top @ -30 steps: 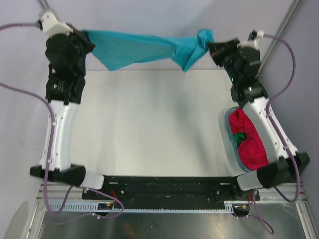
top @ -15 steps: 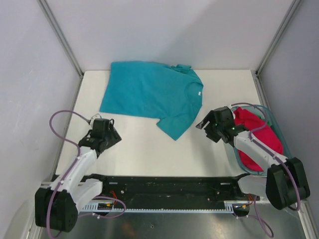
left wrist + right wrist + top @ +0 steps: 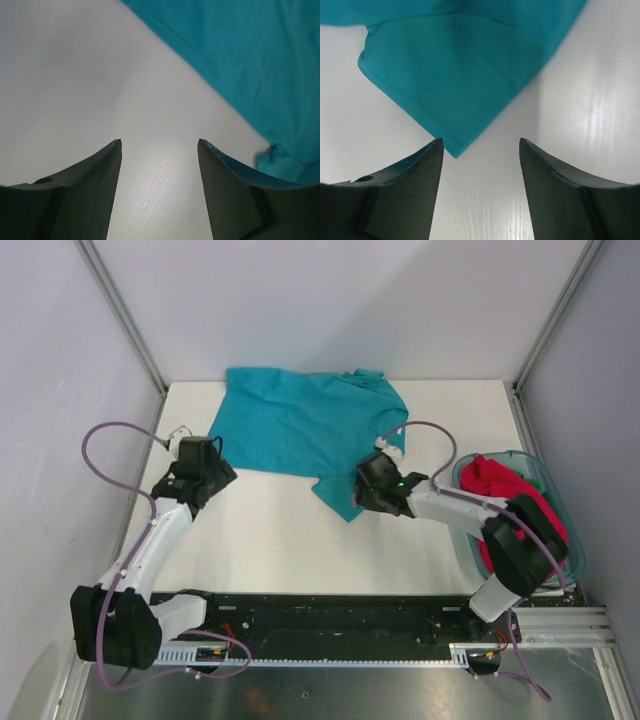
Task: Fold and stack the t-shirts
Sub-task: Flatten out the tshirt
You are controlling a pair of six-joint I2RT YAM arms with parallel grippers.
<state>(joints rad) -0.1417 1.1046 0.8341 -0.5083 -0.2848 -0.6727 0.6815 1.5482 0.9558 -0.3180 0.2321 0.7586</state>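
Observation:
A teal-blue t-shirt (image 3: 300, 425) lies spread flat at the back middle of the white table; one sleeve points toward the front. My left gripper (image 3: 222, 477) is open over bare table just left of the shirt's lower left corner. In the left wrist view, the left gripper (image 3: 160, 142) has only table between its fingers, and the shirt's edge (image 3: 250, 65) is up to the right. My right gripper (image 3: 363, 492) is open at the sleeve's tip. The right wrist view shows the right gripper (image 3: 480, 141) with the sleeve corner (image 3: 455, 80) just ahead of its left finger, untouched. A magenta-red t-shirt (image 3: 510, 490) sits bunched in the basket.
A translucent teal plastic basket (image 3: 545, 472) stands at the table's right edge, under the right arm's forearm. Grey walls with metal posts close in the left, back and right sides. Purple cables loop off both arms.
A second ago both grippers held the teal shirt stretched in the air at the back. It now lies flat on the table, both grippers have opened, and both have come to its near edge.

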